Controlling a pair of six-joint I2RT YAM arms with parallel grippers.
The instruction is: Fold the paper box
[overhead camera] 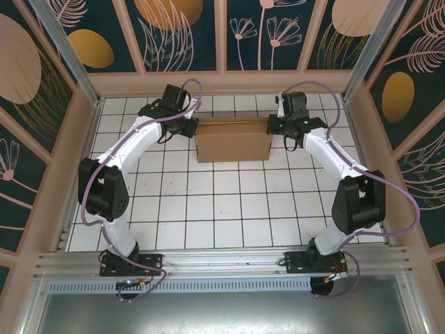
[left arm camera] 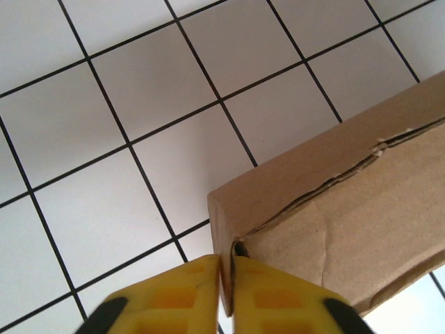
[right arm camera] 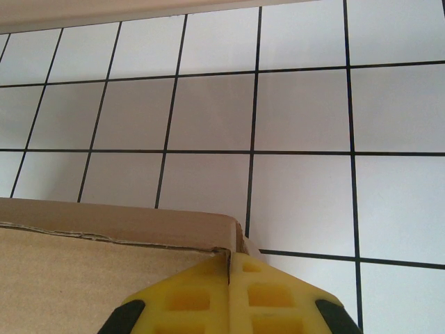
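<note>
Hidden or hard to see first: in the top view the two short ends of the plain brown corrugated paper box [overhead camera: 233,142] are covered by the wrists, so the end flaps cannot be read there. The left wrist view cuts the box [left arm camera: 334,229] off at the right and bottom edge. The right wrist view cuts it [right arm camera: 104,264] off at the left and bottom.

The box is at the far side of the white tiled table [overhead camera: 229,209], approx. in the middle betw. the arms and near the back wall. Its long side runs left to right. A torn-looking seam runs along its upper face in both wrist views.

The left gripper [overhead camera: 189,129] is at the box's left end. Seen from its wrist, the yellow fingers of this gripper [left arm camera: 226,261] are clamped on a thin cardboard edge at the corner; the brown strip shows betw. them.

The right gripper [overhead camera: 274,126] is at the right end. From its wrist the gripper [right arm camera: 229,257] has fingers pressed together right at the box corner, w/ only a dark line betw. them; if cardboard is inside, I cannot tell.

Purple cables [overhead camera: 94,181] loop along both arms. Dark floral panels [overhead camera: 181,35] stand behind the table.
</note>
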